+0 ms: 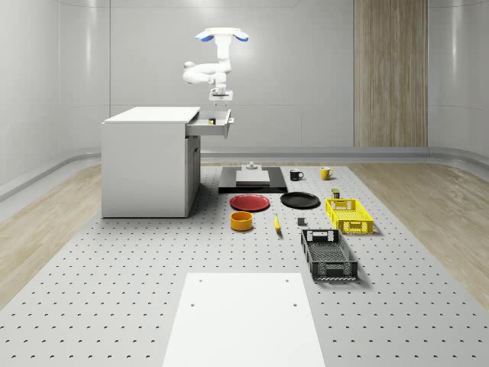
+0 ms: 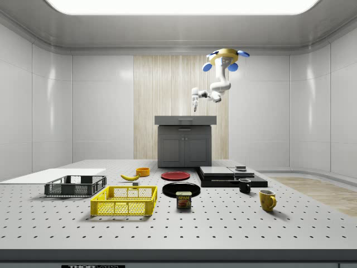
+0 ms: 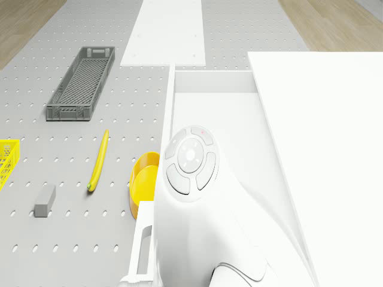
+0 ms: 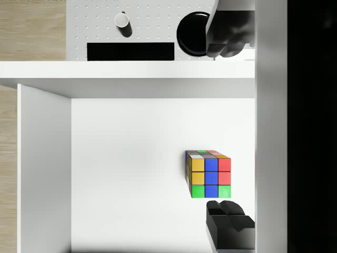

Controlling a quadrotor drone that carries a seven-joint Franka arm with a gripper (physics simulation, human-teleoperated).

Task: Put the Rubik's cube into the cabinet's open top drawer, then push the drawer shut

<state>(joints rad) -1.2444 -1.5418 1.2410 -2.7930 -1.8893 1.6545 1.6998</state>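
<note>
In the whole-scene view, the white quadrotor drone with blue rotors (image 1: 221, 34) hovers above the open white top drawer (image 1: 211, 122) that juts from the white box-shaped cabinet (image 1: 149, 160). Its white jointed arm (image 1: 206, 73) bends down so that the gripper (image 1: 220, 95) hangs just over the drawer. On the floor beside the cabinet lie a round red plate (image 1: 250, 202) and a yellow bowl (image 1: 241, 221).

In the side view, the drone (image 2: 226, 56) hovers above and to the right of the cabinet (image 2: 184, 142), and the gripper (image 2: 194, 106) points down just above the cabinet's top.

In the drone view, the arm's white rounded link (image 3: 197, 179) hangs over the drawer (image 3: 239, 125); beside the cabinet lies a yellow banana (image 3: 99, 160).

In the wrist view, the multicoloured Rubik's cube (image 4: 208, 174) rests on the floor of the drawer (image 4: 131, 174), free of the two dark fingers (image 4: 229, 224), which stand spread apart, one beyond the drawer's wall and one just beside the cube.
</note>
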